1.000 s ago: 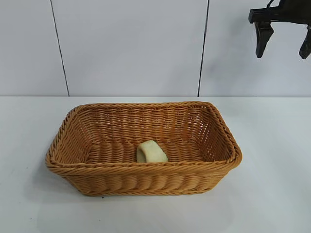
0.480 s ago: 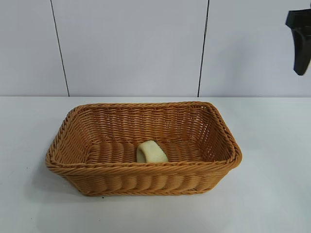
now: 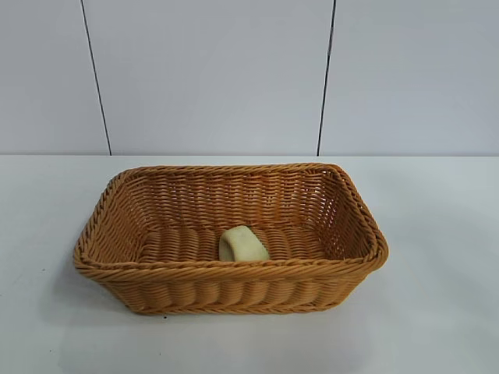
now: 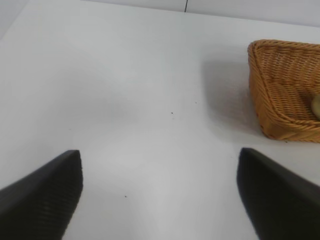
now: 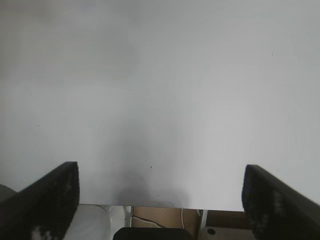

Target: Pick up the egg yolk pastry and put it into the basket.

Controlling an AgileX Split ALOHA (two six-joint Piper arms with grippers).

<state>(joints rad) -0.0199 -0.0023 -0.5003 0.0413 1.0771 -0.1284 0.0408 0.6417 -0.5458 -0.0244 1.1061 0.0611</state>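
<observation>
The egg yolk pastry (image 3: 242, 244), a pale yellowish lump, lies inside the orange-brown wicker basket (image 3: 234, 270), near its front wall. Neither arm shows in the exterior view. In the left wrist view my left gripper (image 4: 159, 175) is open and empty above bare table, with the basket (image 4: 272, 100) off to one side and a sliver of the pastry (image 4: 316, 106) at the picture's edge. In the right wrist view my right gripper (image 5: 160, 192) is open and empty over the table near its edge; no basket or pastry shows there.
The white table (image 3: 437, 312) surrounds the basket, with a white panelled wall behind. The right wrist view shows the table's edge (image 5: 165, 205) with cables and a dark part below it.
My right gripper, open and high at the upper right of the exterior view, has moved off to the right and out of that view. The pastry and basket have not moved.
</observation>
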